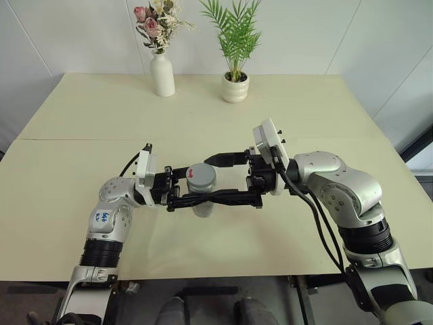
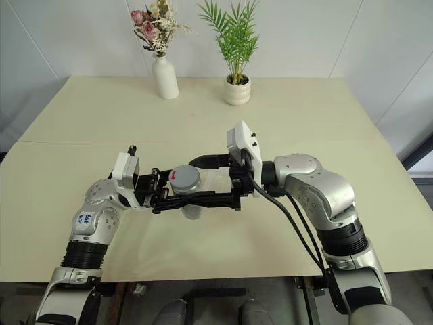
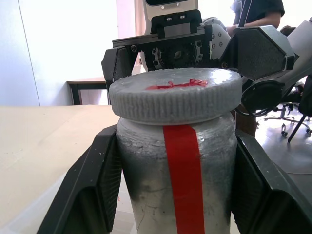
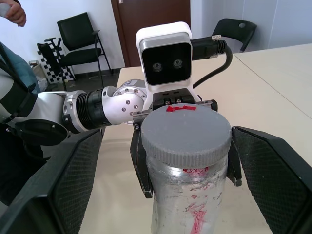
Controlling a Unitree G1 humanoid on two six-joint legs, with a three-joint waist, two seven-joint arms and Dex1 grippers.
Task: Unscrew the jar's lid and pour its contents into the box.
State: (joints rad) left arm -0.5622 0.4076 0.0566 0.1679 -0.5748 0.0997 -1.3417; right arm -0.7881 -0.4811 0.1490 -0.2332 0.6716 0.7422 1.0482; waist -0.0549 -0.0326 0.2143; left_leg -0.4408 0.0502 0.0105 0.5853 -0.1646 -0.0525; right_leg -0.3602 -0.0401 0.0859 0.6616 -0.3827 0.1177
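While the left hand clamps the jar by its body above the counter, the right hand stands wide, fingers either side of the lid, apart from it.

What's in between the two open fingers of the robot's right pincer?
The lid of the jar, which the left pincer holds. The right pincer has its fingers wide on either side of it, not touching, as the right wrist view shows.
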